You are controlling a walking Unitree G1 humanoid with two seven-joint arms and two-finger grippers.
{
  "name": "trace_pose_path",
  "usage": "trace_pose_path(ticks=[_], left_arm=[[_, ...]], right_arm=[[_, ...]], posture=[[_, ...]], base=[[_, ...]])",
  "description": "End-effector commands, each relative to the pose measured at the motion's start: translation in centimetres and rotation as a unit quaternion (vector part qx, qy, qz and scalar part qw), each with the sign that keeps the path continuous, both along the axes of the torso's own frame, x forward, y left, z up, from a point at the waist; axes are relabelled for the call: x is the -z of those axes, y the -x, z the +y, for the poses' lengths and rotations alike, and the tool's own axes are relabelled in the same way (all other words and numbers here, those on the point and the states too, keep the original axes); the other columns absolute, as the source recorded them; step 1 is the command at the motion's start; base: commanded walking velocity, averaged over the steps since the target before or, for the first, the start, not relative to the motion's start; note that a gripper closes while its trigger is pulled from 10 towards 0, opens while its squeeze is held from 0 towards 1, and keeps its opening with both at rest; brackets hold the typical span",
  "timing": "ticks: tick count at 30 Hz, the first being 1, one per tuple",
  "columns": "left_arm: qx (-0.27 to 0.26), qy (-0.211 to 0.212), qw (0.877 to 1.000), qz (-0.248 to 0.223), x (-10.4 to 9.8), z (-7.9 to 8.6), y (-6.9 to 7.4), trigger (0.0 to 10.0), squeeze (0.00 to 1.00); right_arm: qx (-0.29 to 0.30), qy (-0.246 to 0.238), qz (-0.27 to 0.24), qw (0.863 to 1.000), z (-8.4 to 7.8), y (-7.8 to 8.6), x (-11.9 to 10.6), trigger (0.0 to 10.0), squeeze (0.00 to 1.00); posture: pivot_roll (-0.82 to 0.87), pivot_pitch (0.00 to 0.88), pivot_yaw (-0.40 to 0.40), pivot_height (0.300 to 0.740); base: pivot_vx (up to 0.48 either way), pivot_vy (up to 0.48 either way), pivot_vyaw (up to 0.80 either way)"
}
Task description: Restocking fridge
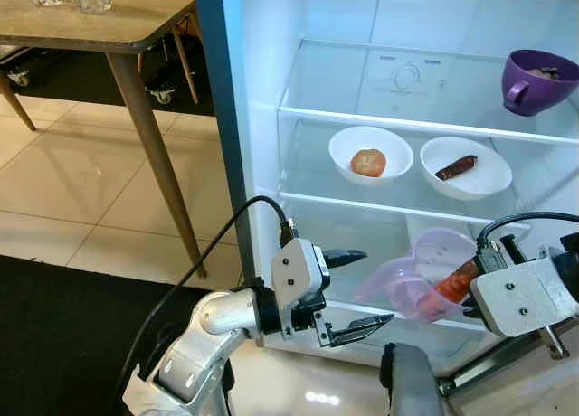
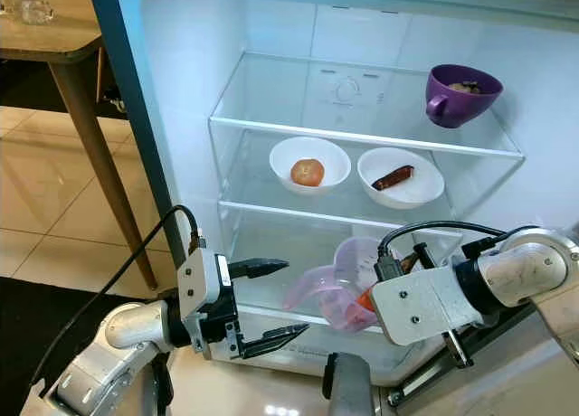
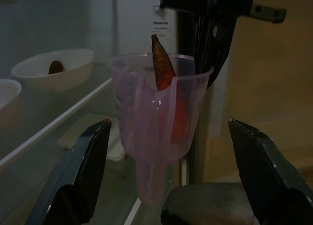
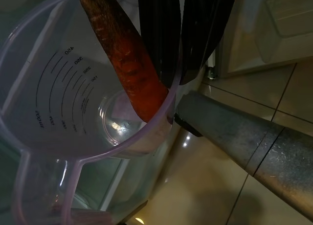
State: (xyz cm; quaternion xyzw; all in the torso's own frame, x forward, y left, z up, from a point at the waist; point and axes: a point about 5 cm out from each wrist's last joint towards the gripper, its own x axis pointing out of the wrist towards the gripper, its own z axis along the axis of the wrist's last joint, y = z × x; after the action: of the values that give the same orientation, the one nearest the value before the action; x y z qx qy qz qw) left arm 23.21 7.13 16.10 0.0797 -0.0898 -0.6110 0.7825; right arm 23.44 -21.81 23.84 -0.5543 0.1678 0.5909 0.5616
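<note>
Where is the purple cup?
The purple cup sits on the fridge's top glass shelf, far right in the eye views, above the white bowl holding a dark red piece.

The measuring jug is thin, see-through pink plastic, glossy, with printed marks inside; the carrot in it looks rough and matt. Fridge shelves are clear glass with white edges. Two bowls look glazed white, the cup glossy purple. Floor tiles shine; the table top looks like matt wood grain.
</note>
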Motion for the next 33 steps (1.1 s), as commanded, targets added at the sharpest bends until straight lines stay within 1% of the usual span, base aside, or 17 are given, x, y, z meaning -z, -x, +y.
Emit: trace_pose_path(ticks=[1, 5, 10, 11, 14, 17, 19, 20, 23, 24, 25, 28, 30, 31, 33], left_arm=[[0.006, -0.017, 1.000, 0.001, 0.3, 0.2, 0.3, 10.0, 0.00], [0.004, -0.023, 1.000, 0.004, 0.5, 0.4, 0.2, 10.0, 0.00], [0.004, -0.024, 1.000, 0.005, 0.6, 0.3, 0.2, 10.0, 0.00], [0.003, -0.026, 1.000, 0.006, 0.7, 0.3, 0.2, 9.5, 0.00], [-0.002, -0.031, 0.999, 0.011, 1.1, 0.4, 0.2, 9.4, 0.00], [-0.005, -0.033, 0.999, 0.014, 1.3, 0.5, 0.1, 9.8, 0.00], [-0.005, -0.034, 0.999, 0.015, 1.4, 0.5, 0.1, 9.8, 0.00], [-0.006, -0.035, 0.999, 0.016, 1.4, 0.5, 0.1, 9.6, 0.00], [-0.006, -0.034, 0.999, 0.018, 1.5, 0.4, 0.1, 9.8, 0.00], [-0.005, -0.032, 0.999, 0.019, 1.5, 0.4, 0.1, 10.0, 0.00], [-0.003, -0.024, 0.999, 0.027, 1.3, 0.4, 0.2, 10.0, 0.00], [-0.001, -0.018, 0.999, 0.032, 1.2, 0.5, 0.2, 10.0, 0.00], [0.021, -0.003, 0.998, 0.056, 0.4, 1.1, 0.4, 10.0, 0.00], [0.021, -0.003, 0.998, 0.056, 0.4, 1.1, 0.4, 10.0, 0.00], [0.050, -0.003, 0.996, 0.074, -0.4, 2.1, 0.8, 10.0, 0.00]], right_arm=[[-0.011, -0.001, 0.003, 1.000, 0.2, 0.1, 0.0, 0.0, 0.00], [-0.025, 0.000, 0.005, 1.000, 0.6, 0.2, -0.2, 0.0, 0.00], [-0.028, 0.000, 0.004, 1.000, 0.7, 0.2, -0.3, 0.0, 0.00], [-0.030, 0.001, 0.003, 1.000, 0.7, 0.2, -0.4, 0.0, 0.00], [-0.044, -0.004, 0.007, 0.999, 1.2, 0.4, -0.5, 0.0, 0.00], [-0.058, -0.011, 0.011, 0.998, 1.7, 0.6, -0.6, 0.0, 0.00], [-0.063, -0.015, 0.012, 0.998, 2.0, 0.7, -0.6, 0.0, 0.00], [-0.067, -0.017, 0.012, 0.998, 2.1, 0.8, -0.7, 0.0, 0.00], [-0.072, -0.020, 0.014, 0.997, 2.3, 0.9, -0.8, 0.0, 0.00], [-0.074, -0.021, 0.015, 0.997, 2.4, 0.9, -0.8, 0.0, 0.00], [-0.077, -0.018, 0.019, 0.997, 2.4, 1.0, -0.6, 0.0, 0.00], [-0.078, -0.016, 0.022, 0.997, 2.4, 1.0, -0.5, 0.0, 0.00], [-0.077, 0.011, 0.034, 0.996, 1.9, 1.1, 0.3, 0.0, 0.00], [-0.077, 0.011, 0.034, 0.996, 1.9, 1.1, 0.3, 0.0, 0.00], [-0.077, 0.038, 0.045, 0.995, 1.4, 1.2, 1.2, 0.0, 0.00]], posture=[[-0.03, 0.089, -0.003, 0.369], [-0.03, 0.090, -0.004, 0.369], [-0.03, 0.090, -0.004, 0.369], [-0.03, 0.090, -0.006, 0.369], [-0.03, 0.090, -0.006, 0.369], [-0.03, 0.090, -0.006, 0.369], [-0.03, 0.091, -0.006, 0.369], [-0.03, 0.091, -0.006, 0.369], [-0.03, 0.091, -0.005, 0.369], [-0.03, 0.091, -0.005, 0.369], [-0.03, 0.091, -0.005, 0.369], [-0.03, 0.091, -0.005, 0.369], [-0.03, 0.092, -0.007, 0.369], [-0.03, 0.092, -0.007, 0.369], [-0.03, 0.092, -0.007, 0.369]], base=[[0.000, 0.000, 0.00], [0.000, 0.000, 0.00], [0.000, 0.000, 0.00], [0.000, 0.000, 0.00], [0.000, 0.000, 0.00], [0.000, 0.000, 0.00], [0.000, 0.000, 0.00], [0.000, 0.000, 0.00], [0.000, 0.000, 0.00], [0.000, 0.000, 0.00], [0.000, 0.000, 0.00], [0.000, 0.000, 0.00], [0.000, 0.000, 0.00], [0.000, 0.000, 0.00], [0.000, 0.000, 0.00]])
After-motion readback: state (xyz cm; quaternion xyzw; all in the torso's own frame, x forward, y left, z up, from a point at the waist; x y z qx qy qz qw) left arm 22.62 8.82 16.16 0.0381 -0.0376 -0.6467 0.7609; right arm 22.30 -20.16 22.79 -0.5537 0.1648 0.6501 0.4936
